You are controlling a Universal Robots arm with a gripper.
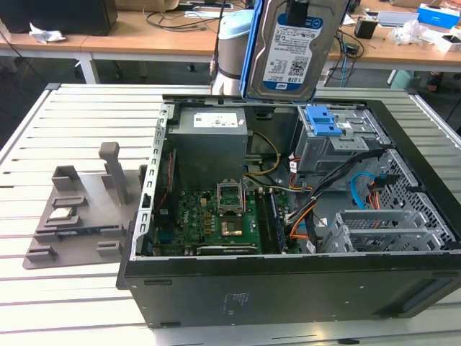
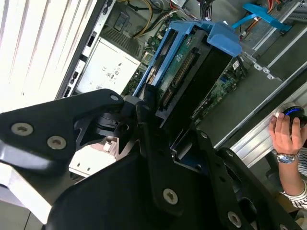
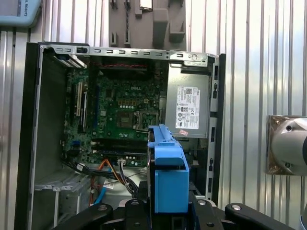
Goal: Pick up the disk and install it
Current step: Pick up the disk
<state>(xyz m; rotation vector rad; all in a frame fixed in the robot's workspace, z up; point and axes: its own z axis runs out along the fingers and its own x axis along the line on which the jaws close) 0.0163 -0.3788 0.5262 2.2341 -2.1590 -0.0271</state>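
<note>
Pincer (image 2: 144, 108) is clamped on the disk (image 1: 288, 50), gripping the blue carrier at one end. The disk hangs upright in the air above the far side of the open computer case (image 1: 288, 288), clear of everything and not yet in the drive cage (image 1: 324, 151). Main risk, as I see it: the grip is at one end only, so the rest of the drive hangs free. A jolt or sideways contact could pivot it or work it loose. A drop from here lands on the power supply (image 1: 212, 140) or the motherboard (image 1: 216, 216) with its open CPU socket. Second: the carrier must enter the cage square. If it's tilted, it catches the cage rim or the blue latch (image 1: 322, 121) and jams or gets levered in the grip. Third: the orange cables (image 1: 302, 220) and the black loom beside the cage could snag or get pinched. Also a person's hand (image 2: 287, 134) sits just outside the case wall, which is too close for arm moves.
</note>
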